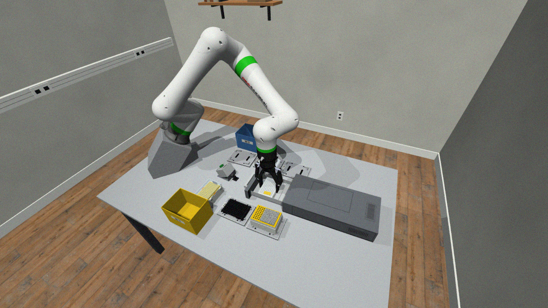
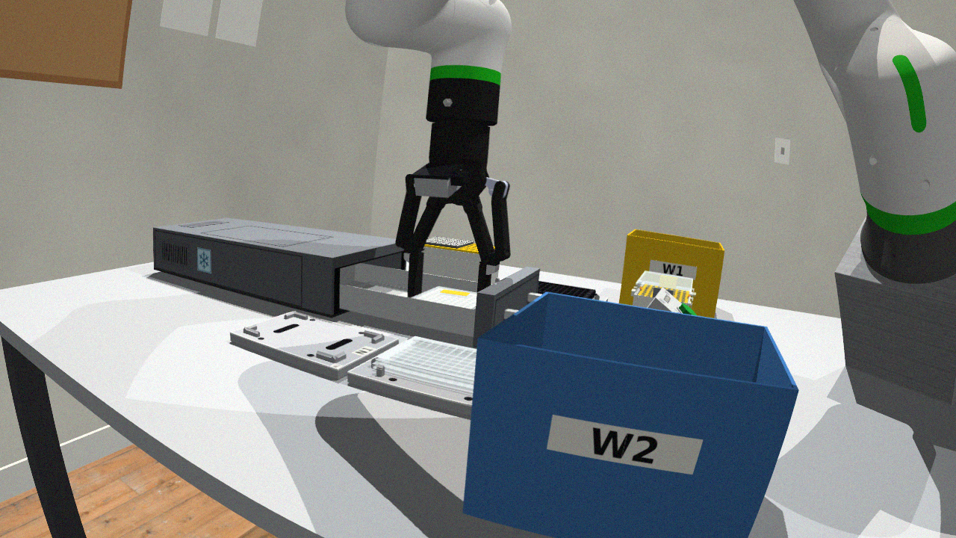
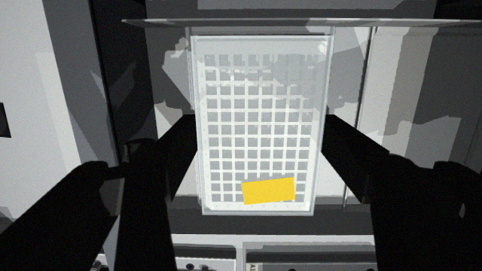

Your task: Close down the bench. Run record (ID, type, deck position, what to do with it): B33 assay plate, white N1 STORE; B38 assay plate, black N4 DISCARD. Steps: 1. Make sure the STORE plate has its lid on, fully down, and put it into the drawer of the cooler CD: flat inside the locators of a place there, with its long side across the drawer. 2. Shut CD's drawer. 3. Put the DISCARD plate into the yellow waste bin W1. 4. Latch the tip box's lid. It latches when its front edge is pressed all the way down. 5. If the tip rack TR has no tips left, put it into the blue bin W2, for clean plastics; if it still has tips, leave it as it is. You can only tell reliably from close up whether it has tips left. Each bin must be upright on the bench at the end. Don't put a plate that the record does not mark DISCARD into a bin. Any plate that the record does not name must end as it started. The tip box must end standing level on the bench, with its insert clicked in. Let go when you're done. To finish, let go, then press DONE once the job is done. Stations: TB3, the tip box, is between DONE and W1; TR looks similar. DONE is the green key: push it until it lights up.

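White plate (image 3: 260, 113), lidded as far as the wrist view shows, lies in the open drawer (image 2: 401, 311) right under the gripper (image 2: 449, 281). That is the relation the next move depends on.

Reading the wrist view left to right:
- The left finger (image 3: 177, 150) stands at the plate's 9 o'clock long side.
- The plate runs lengthwise from 12 to 6, with its yellow label (image 3: 267, 190) at the 6 o'clock end.
- The right finger (image 3: 346, 147) stands at the 3 o'clock long side.

The fingers are apart and close against those two sides. I judge the grip slack rather than clamped (any gap at the pads is too fine to make out).

In the top view, left to right:
- The drawer front (image 1: 248, 188) is at about 9 o'clock from the gripper.
- The cooler (image 1: 329, 208) is at about 4 o'clock.

The drawer's travel therefore runs roughly 9 to 4, and the plate's long axis crosses it, as the task requires. Whether the plate sits inside the locators I cannot tell.

Step 1 looks nearly done. The likely next move is a straight lift clear of the plate, then a push on the drawer front toward the cooler. Spreading the fingers wider first would avoid dragging the plate askew.
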Robot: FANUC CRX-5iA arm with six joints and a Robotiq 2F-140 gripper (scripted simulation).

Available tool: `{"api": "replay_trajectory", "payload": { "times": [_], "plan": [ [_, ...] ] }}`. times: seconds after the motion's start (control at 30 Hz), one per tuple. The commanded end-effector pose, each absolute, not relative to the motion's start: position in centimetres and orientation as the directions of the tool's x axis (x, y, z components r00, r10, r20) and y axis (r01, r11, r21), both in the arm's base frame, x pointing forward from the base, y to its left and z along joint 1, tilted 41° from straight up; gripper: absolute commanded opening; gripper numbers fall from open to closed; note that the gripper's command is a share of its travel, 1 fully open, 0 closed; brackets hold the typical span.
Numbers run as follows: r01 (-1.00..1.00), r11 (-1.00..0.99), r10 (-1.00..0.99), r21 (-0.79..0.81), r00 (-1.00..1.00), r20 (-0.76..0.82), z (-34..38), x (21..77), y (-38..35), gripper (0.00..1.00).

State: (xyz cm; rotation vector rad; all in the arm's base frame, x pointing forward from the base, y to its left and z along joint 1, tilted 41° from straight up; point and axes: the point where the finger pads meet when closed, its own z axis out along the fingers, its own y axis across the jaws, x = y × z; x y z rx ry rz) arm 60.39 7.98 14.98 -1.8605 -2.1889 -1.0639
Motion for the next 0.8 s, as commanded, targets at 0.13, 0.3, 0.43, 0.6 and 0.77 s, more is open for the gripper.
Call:
{"api": "replay_trajectory", "payload": {
  "times": [0.13, 0.3, 0.43, 0.6, 0.77],
  "plan": [
    [0.893, 0.022, 0.840, 0.450, -0.260, 0.476, 15.2, 60.4, 7.8, 0.65],
    [0.893, 0.022, 0.840, 0.450, -0.260, 0.476, 15.7, 60.1, 7.5, 0.65],
    [0.893, 0.022, 0.840, 0.450, -0.260, 0.476, 16.0, 60.0, 7.3, 0.65],
    [0.893, 0.022, 0.840, 0.450, -0.260, 0.476, 16.4, 59.8, 7.0, 0.65],
    [0.893, 0.022, 0.840, 0.450, -0.260, 0.476, 16.9, 59.5, 6.6, 0.65]
  ]
}}
